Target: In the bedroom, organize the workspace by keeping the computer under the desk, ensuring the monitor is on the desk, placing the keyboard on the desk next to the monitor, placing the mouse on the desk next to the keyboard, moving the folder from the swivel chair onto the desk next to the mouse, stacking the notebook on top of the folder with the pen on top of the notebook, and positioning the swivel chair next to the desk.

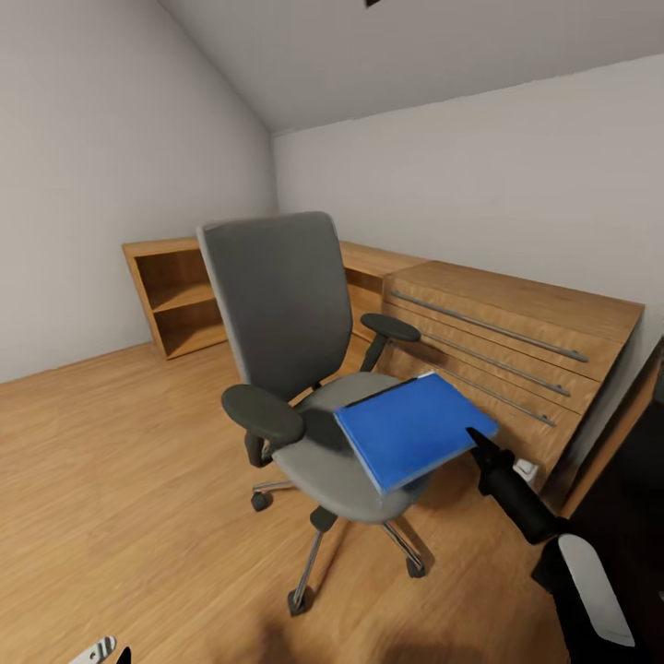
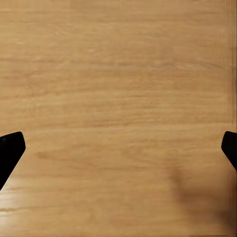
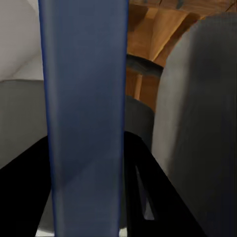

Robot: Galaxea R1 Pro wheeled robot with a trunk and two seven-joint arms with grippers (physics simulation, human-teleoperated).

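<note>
Over the grey-upholstered swivel chair [image 1: 304,369], my right claw [image 1: 475,438] grips the flat bright-blue folder [image 1: 410,429], its desk placement and everything after undone.

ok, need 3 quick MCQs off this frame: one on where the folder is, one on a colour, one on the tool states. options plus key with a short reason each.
1. Where is the folder?
A. On the floor
B. Over the seat of the swivel chair, at its right side
C. On top of the wooden chest of drawers

2. What colour is the folder's cover?
A. Bright blue
B. Red
C. Grey

3. What are the tools doing?
A. Both open and holding nothing
B. Left tool shut on the folder
C. Right tool gripping the folder's edge, left tool open over bare wood floor

Key:
1 B: head view shows the folder above the grey seat.
2 A: blue in both head and right wrist views.
3 C: right wrist view shows the blue cover between the fingers; left fingers sit wide apart.
</note>
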